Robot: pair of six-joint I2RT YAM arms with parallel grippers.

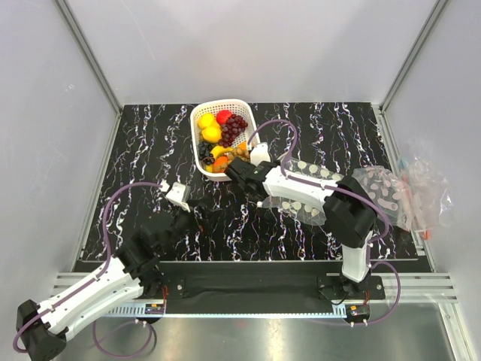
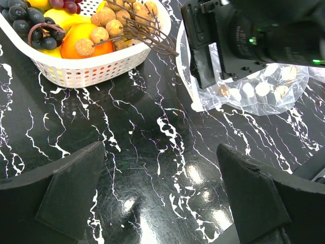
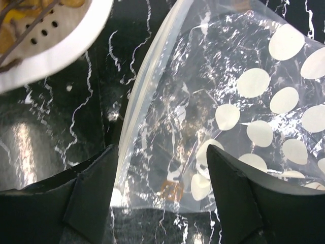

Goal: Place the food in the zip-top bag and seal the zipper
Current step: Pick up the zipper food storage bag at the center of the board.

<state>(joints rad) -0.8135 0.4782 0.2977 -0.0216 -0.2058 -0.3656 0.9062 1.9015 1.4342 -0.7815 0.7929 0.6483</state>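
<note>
Left jaws are spread wide over the black marbled counter [image 2: 152, 132], nothing held. Right jaws are parted, set astride the zipper edge of the clear, white-dotted zip-top bag [image 3: 244, 101] lying on the counter. Toy fruits [image 1: 213, 134] are heaped in the white basket [image 2: 91, 71] nearby.

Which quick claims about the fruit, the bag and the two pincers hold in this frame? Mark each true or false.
1. The fruit lies in the white basket. True.
2. The left pincer holds a lemon. False: it is open with nothing in it, over the table.
3. The dotted bag lies on the table beside the basket. True.
4. The right pincer is shut. False: its fingers stand apart at the bag's edge.
</note>
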